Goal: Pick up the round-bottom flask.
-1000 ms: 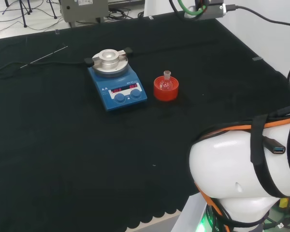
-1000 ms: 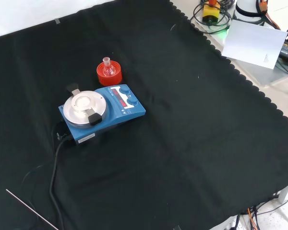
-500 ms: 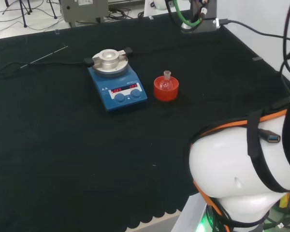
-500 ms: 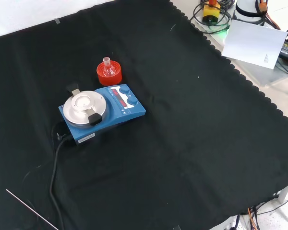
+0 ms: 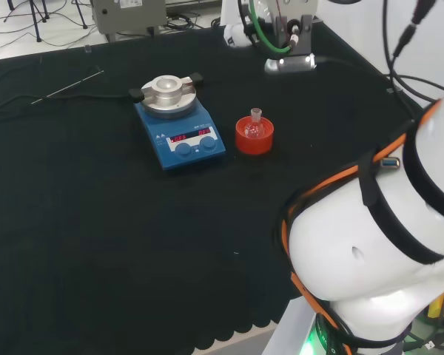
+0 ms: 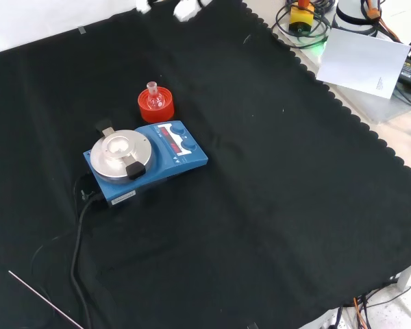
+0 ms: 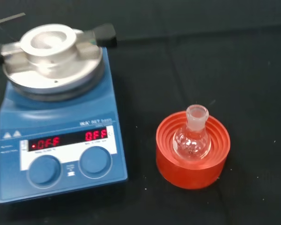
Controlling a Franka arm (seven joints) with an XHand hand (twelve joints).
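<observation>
We see the robot hand [image 6: 186, 9] newly entering at the front view's top edge, well apart from the round-bottom flask [image 7: 192, 138], which sits upright in its red ribbed stand [image 7: 193, 166]; finger posture we cannot tell.

Clear glass flask [image 7: 192, 138] on red ribbed stand [image 7: 193, 161]; blue stirrer [image 7: 61, 145], silver plate, red display; black cloth on my table [image 6: 274, 178].

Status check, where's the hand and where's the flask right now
Hand at the cloth's far edge in the front view, grip unclear. Round-bottom flask upright on red ribbed stand, untouched. Blue hotplate beside it, apart.
</observation>
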